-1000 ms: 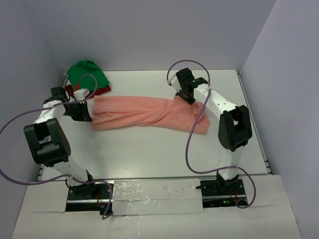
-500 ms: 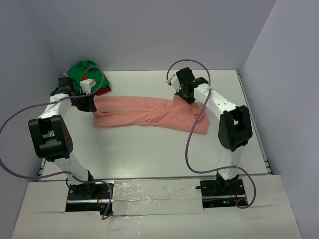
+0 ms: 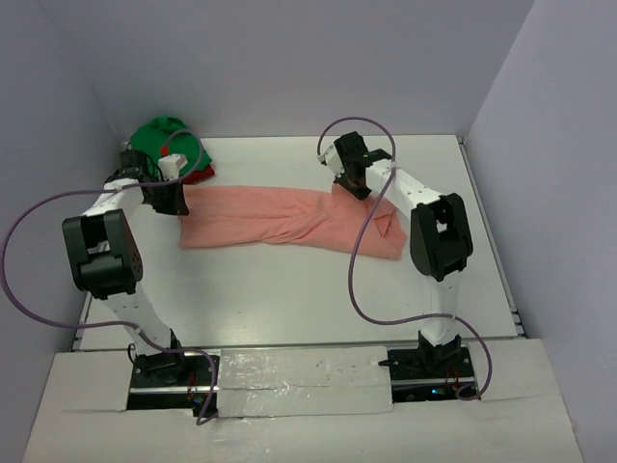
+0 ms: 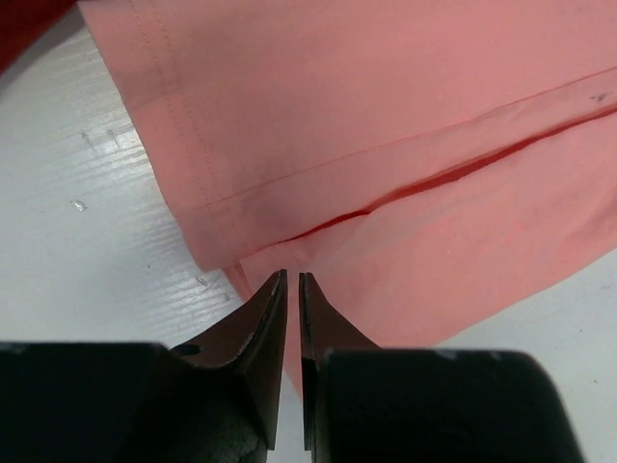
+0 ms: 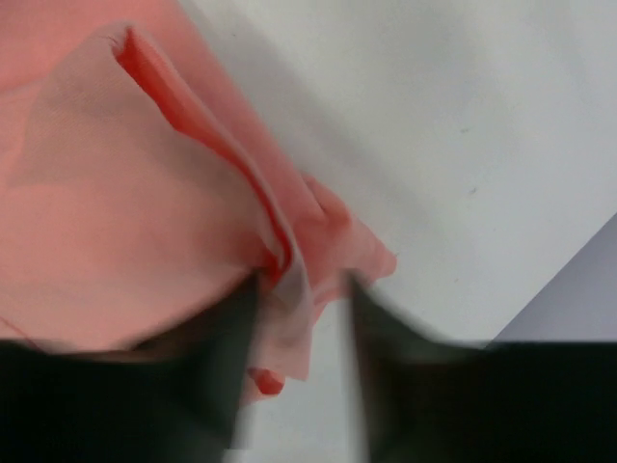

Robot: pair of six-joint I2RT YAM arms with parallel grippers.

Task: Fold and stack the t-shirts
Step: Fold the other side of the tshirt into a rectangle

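the salmon-pink t-shirt (image 3: 280, 217) lies across the table (image 3: 289, 299) as a long, loosely doubled band, and we place everything else by it. off its left end sit the green t-shirt (image 3: 166, 140), bunched in a heap, and the dark red t-shirt (image 3: 201, 175), mostly hidden under the green one.

the left gripper (image 4: 292, 277) hangs over the middle of the pink shirt's left edge. its jaws are drawn almost together with only a thin slit between them, and we see no cloth in that slit. the hemmed edge and a layered seam lie flat just ahead of the tips.

the right gripper (image 5: 301, 280) is at the shirt's far edge, towards its right end. that view is blurred, but the fingers stand apart on either side of a raised fold, with bare table showing beside the cloth, so we judge it is not clamping.

we expect this shirt to handle as light, limp cloth: it will sag, drag and fold over itself when lifted, and a thin layer can slip out of a shallow pinch. it is not fragile.

we would grip the stitched hems and corners, where the cloth is doubled and thicker. each gripper should take a matching corner at its end of the shirt and catch both layers, so the fold comes over square.
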